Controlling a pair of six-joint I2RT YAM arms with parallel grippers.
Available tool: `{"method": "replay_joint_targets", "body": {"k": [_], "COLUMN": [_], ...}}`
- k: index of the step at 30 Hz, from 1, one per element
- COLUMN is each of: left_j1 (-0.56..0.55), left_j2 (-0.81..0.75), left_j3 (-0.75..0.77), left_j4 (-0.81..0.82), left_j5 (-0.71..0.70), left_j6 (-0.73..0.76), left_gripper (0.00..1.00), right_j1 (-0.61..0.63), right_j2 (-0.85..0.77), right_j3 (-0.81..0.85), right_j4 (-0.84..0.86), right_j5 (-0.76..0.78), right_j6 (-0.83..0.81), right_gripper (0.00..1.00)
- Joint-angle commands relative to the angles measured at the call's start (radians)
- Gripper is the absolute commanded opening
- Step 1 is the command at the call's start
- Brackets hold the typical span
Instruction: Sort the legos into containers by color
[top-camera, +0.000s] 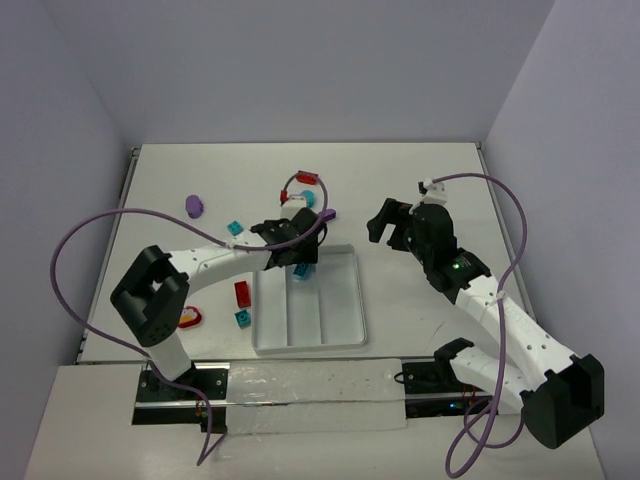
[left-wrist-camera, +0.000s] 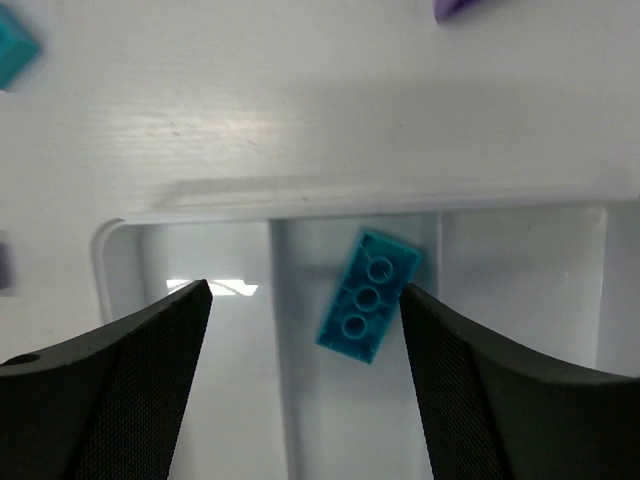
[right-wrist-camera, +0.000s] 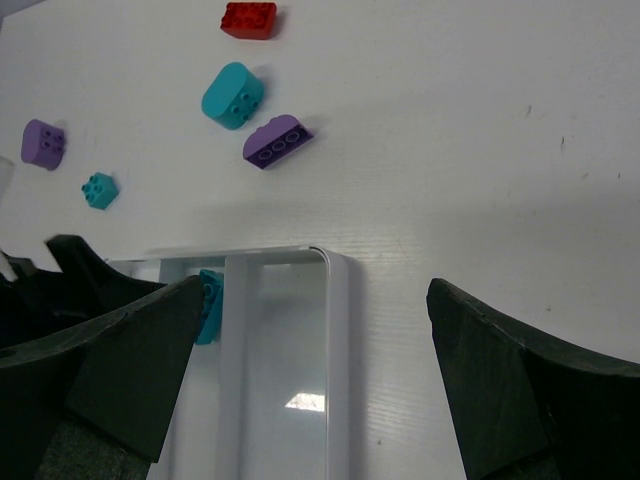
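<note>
The white tray (top-camera: 345, 300) has three long compartments. A teal brick (left-wrist-camera: 367, 294) lies upside down at the far end of the middle compartment; it also shows in the top view (top-camera: 303, 271) and the right wrist view (right-wrist-camera: 210, 305). My left gripper (top-camera: 297, 238) hovers over it, open and empty (left-wrist-camera: 305, 292), with the brick between the fingers, close to the right one. My right gripper (top-camera: 392, 225) is open and empty, above the table just right of the tray's far right corner (right-wrist-camera: 312, 295).
Loose on the table beyond the tray: a red brick (right-wrist-camera: 249, 19), a rounded teal brick (right-wrist-camera: 233, 95), a dark purple brick (right-wrist-camera: 277, 142), a light purple brick (top-camera: 195, 206), a small teal brick (top-camera: 235, 229). Left of the tray: a red brick (top-camera: 243, 293), a teal brick (top-camera: 243, 318).
</note>
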Motion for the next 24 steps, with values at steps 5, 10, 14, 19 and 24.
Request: {"method": "replay_joint_targets", "body": {"k": [5, 10, 14, 19, 24], "left_j1": [0.262, 0.437, 0.479, 0.519, 0.528], "left_j2": [-0.133, -0.051, 0.034, 0.153, 0.205], "left_j3": [0.063, 0.081, 0.134, 0.212, 0.241], "left_j4": [-0.071, -0.091, -0.086, -0.104, -0.092], "left_j5": [-0.063, 0.001, 0.027, 0.038, 0.038], "left_j6": [-0.072, -0.146, -0.186, -0.206, -0.213], "left_gripper": [0.98, 0.99, 0.99, 0.98, 0.95], "right_j1": [-0.003, -0.003, -0.003, -0.003, -0.002], "right_j2": [-0.037, -0.027, -0.017, -0.013, 0.001], "right_j3": [-0.020, -0.018, -0.016, -0.012, -0.012], "right_j4": [0.049, 0.056, 0.059, 0.058, 0.059], "right_j5": [0.013, 0.002, -0.010, -0.041, -0.035], "right_j6": [0.015, 0.012, 0.008, -0.007, -0.009], "right_gripper": [1.00, 1.00, 1.00, 1.00, 1.00]}}
